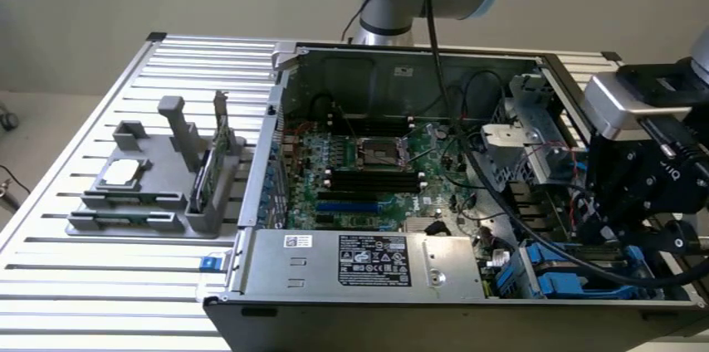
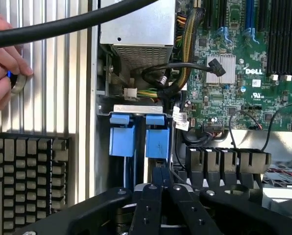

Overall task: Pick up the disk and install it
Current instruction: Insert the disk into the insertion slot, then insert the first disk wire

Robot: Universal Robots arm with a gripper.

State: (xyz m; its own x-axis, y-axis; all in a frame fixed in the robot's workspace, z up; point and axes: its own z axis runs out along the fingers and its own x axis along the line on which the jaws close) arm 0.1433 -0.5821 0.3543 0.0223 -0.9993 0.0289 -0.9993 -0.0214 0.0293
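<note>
The tool (image 2: 161, 175) hangs over the near corner of the open computer case (image 1: 277, 119), at the exterior view's right. Its fingers are drawn narrow, tips together with nothing between them. Just ahead of the tips, two blue-framed units stand side by side in the drive bay. The disk (image 2: 158, 142) is the one straight in front of the tool, close but apart from it. The second blue bracket (image 2: 121, 134) stands just beside it. A person's hand (image 2: 1, 63) lies on the slatted counter (image 1: 100, 286) outside the case.
</note>
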